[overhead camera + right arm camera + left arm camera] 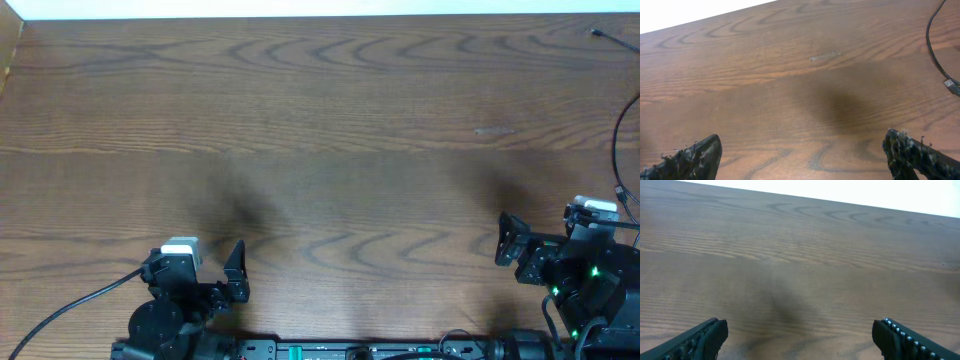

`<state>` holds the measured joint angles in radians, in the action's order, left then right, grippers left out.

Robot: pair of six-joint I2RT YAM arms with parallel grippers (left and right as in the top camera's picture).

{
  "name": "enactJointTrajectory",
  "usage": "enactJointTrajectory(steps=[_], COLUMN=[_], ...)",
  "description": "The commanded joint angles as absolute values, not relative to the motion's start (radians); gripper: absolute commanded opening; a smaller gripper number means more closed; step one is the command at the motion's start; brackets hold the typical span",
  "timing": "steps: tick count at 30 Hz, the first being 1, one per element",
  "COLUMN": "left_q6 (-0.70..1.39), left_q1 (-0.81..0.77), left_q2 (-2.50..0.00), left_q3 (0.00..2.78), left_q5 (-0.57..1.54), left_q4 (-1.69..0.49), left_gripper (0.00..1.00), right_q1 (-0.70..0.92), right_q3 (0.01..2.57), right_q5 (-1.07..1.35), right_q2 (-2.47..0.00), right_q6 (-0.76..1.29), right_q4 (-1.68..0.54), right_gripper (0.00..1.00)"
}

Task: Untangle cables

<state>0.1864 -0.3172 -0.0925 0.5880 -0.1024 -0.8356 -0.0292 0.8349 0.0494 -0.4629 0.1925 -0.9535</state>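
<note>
No tangled cables show in any view. My left gripper (195,268) is raised at the near left edge of the wooden table (320,120), open, with only bare wood between its black fingers (710,335). My right gripper (550,238) sits at the near right, also open and holding nothing. In the right wrist view its speckled fingers (910,150) stand wide apart over bare wood.
A thin black cord (617,140) curves along the table's right edge and ends in a small plug (952,86); I cannot tell what it belongs to. A small dark plug tip (597,33) lies at the far right corner. A black lead (60,310) trails from the left arm.
</note>
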Motion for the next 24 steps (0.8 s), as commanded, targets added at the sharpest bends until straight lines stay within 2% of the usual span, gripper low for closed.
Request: enactJointTrajectory(steps=[1,16,24], left_q6=[0.169,0.169,0.169], left_q1=[-0.32,-0.32,-0.32], left_q2=[-0.088,-0.088,-0.088], left_q3=[0.586,0.586,0.586], left_q5=[-0.089,-0.089,-0.089], left_q4=[-0.834,-0.837,-0.837], left_gripper=[0.98,0.98,0.98], right_q1=[-0.025,-0.025,-0.025], right_q3=[0.829,0.828,0.828], right_q5=[0.036,0.036,0.036], right_q2=[-0.465,-0.465,-0.465], right_q6=[0.179,0.189,0.189], right_q4=[-0.97,-1.036,-1.14], right_gripper=[0.99,0.99,0.99])
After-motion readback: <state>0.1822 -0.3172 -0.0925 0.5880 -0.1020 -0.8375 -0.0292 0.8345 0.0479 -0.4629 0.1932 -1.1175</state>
